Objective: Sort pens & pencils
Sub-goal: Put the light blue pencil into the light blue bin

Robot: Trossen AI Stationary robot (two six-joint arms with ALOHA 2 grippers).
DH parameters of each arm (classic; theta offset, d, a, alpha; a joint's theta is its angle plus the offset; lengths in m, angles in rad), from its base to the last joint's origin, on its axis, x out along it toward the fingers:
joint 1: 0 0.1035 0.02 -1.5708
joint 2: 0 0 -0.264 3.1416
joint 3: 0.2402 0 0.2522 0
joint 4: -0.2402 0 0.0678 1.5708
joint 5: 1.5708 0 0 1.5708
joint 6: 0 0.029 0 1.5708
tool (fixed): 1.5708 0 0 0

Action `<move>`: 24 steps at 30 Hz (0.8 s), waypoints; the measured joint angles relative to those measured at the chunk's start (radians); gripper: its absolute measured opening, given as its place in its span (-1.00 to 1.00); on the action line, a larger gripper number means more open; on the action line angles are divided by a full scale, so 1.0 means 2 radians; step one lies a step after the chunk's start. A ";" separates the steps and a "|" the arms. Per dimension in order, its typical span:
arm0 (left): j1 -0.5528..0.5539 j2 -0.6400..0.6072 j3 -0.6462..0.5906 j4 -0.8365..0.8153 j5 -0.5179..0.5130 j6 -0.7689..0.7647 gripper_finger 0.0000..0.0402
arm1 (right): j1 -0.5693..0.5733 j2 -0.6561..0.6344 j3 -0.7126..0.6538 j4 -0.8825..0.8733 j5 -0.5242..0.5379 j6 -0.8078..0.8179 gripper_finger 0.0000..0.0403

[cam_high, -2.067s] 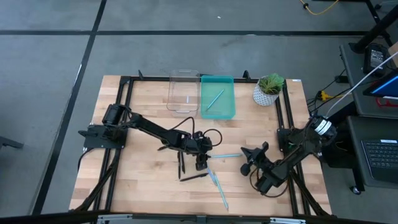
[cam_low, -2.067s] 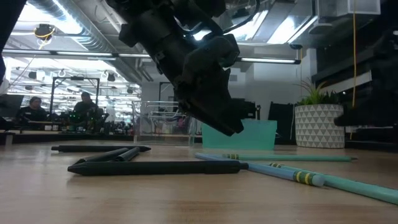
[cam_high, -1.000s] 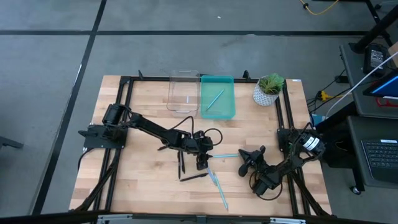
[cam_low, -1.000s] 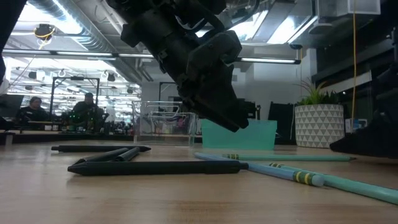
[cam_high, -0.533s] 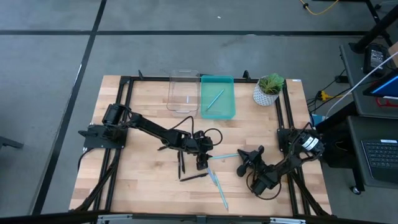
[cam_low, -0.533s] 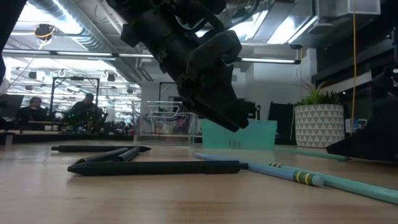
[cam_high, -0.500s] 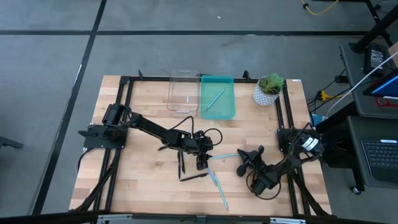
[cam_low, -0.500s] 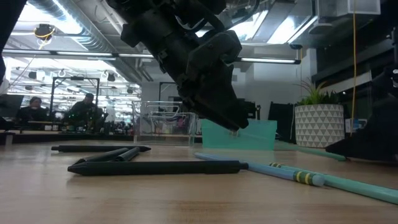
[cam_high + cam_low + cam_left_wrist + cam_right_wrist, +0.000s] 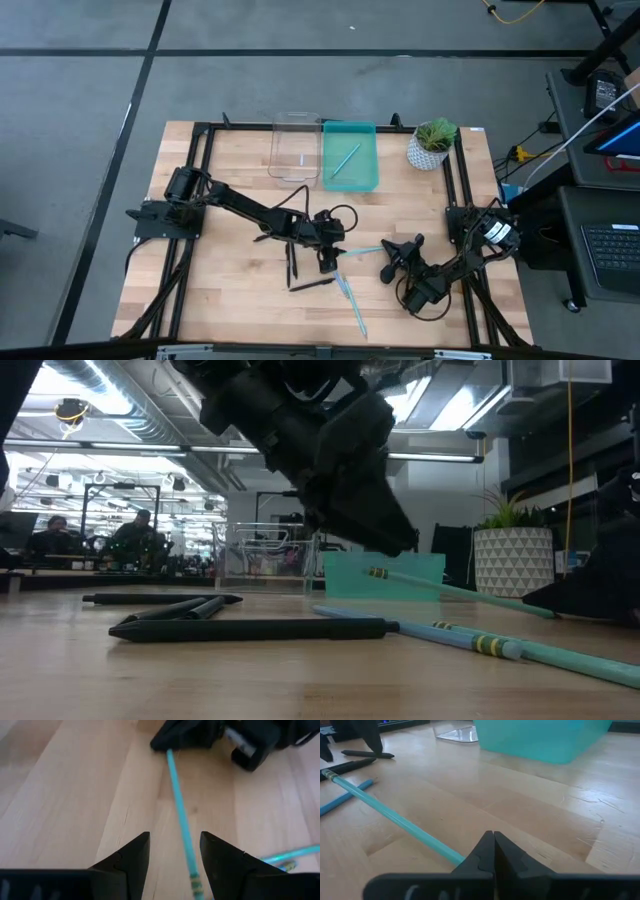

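We see a pale wooden table [image 9: 230, 170] with a smooth, faintly glossy grain. The teal pencil [image 9: 395, 820] looks slick and painted. The teal bin [image 9: 350, 157] is translucent plastic, the clear bin [image 9: 294, 148] glassy plastic. Our left gripper's fingers [image 9: 125, 860] look matt black.

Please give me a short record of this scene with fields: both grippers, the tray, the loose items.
right gripper: shut on one end of a light teal pencil
left gripper: open, fingers on either side of the same pencil
teal plastic tray: holds one teal stick
loose on table: black pens, other teal pencils
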 joint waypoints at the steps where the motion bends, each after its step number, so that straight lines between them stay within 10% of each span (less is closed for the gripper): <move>1: 0.000 0.000 0.001 0.007 0.000 0.003 -0.16 | 0.000 0.000 0.000 0.000 0.000 0.000 -1.00; 24: -0.015 -0.045 0.104 -0.022 -0.013 0.131 -0.16 | 0.000 0.001 0.000 0.003 0.000 -0.001 -1.00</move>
